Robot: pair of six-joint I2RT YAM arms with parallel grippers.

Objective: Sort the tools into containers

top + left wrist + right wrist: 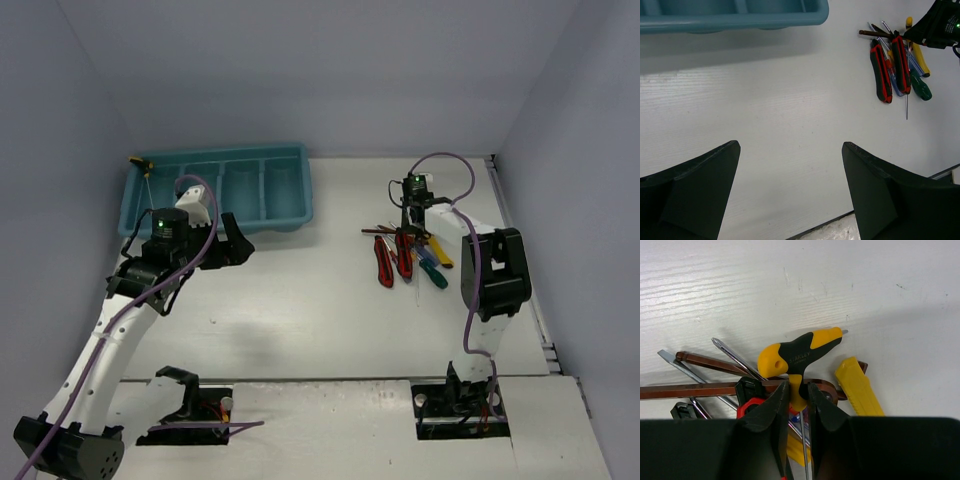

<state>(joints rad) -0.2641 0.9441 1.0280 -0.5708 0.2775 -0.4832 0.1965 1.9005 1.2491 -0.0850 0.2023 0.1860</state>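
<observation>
Pinching the yellow stem of a yellow-and-black T-handled driver, the right claw is clenched on that tool. One dark finger sits on each side of the stem, and the crossbar handle lies just past the fingertips. The driver is over a heap of tools on the white tabletop. Beneath it cross two rusty brown metal rods, a bare shaft with a cross tip and a flat-tipped blade. A blocky yellow handle lies just right of the claw. From above, the heap sits right of centre, with the red-and-black-handled tools on its left side and a green-handled screwdriver on its near right.

The left claw is released, its two black fingers spread wide over bare tabletop. It hangs just in front of the teal-blue rectangular plastic tray, which sits far left and well apart from the heap, with four oblong compartments. A small yellow-and-black tool rests at the tray's far left corner.
</observation>
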